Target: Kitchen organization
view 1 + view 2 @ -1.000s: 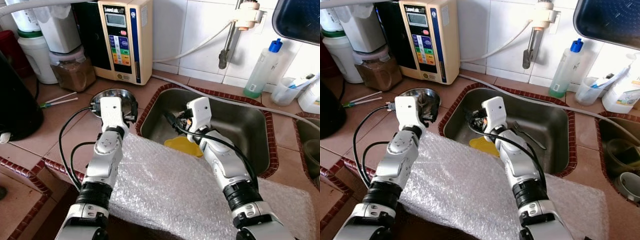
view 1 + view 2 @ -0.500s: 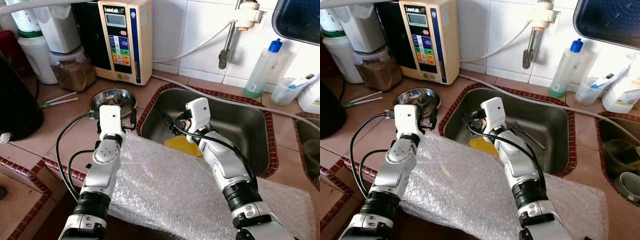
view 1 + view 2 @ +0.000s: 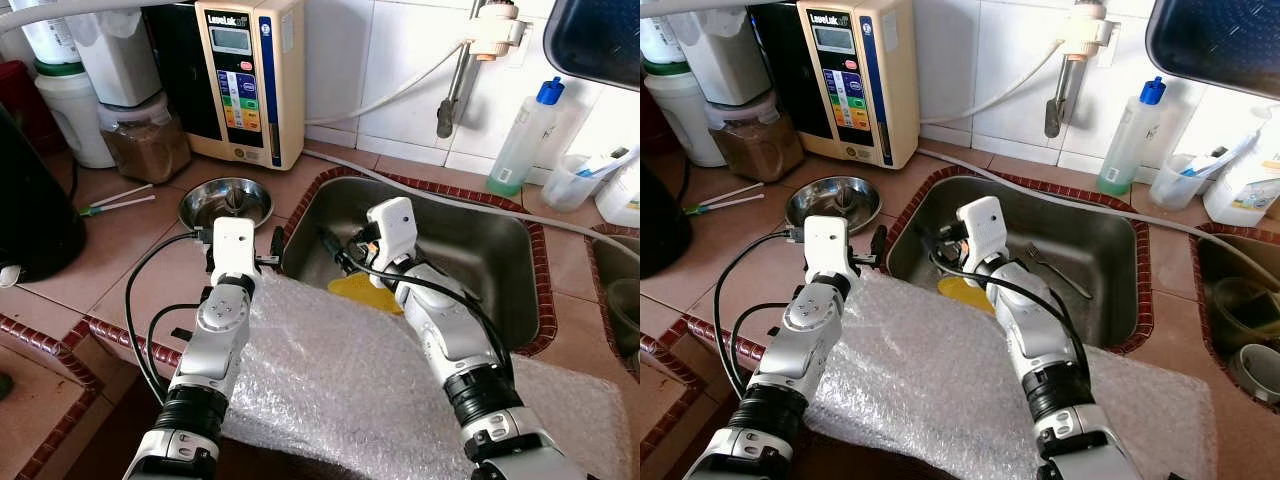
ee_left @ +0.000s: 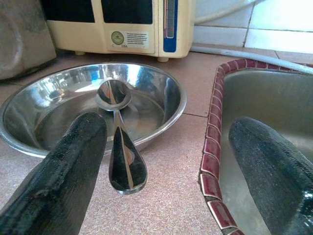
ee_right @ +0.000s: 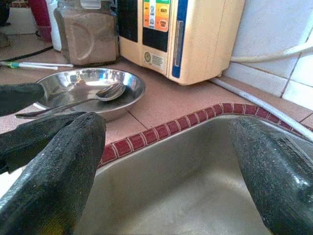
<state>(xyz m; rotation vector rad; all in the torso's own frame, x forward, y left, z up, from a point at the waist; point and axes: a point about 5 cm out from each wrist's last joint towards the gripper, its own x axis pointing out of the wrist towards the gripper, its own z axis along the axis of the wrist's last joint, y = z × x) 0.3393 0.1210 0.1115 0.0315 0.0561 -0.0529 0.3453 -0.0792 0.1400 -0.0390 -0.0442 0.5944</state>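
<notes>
Landmark: the sink, a steel basin with a red tile rim, sunk in the brown tiled counter.

Far left of the sink: a black appliance at the counter's edge, with white tubs and a jar of brown powder behind it against the wall. In front of the jar, two white sticks flat on the counter.

Nearer the sink, at the wall: a cream water machine with coloured buttons. Just in front of it, left of the sink's rim: a steel bowl upright on the counter, with a spoon resting in it, scoop inside, handle out over the bowl's near lip.

Just left of the sink, near side of the bowl: left gripper, low over the counter, fingers spread wide and holding nothing, the spoon handle between them but untouched.

Above the sink, toward its left end: right gripper, fingers parted, nothing held. Under that arm, a yellow thing on the sink floor. Right of that, a fork lying in the sink.

In front of the sink, under both arms: a sheet of bubble wrap.

Behind the sink: a tap on the wall with a white hose. Behind the sink's right end: a bottle with a blue cap, then a clear jug.
</notes>
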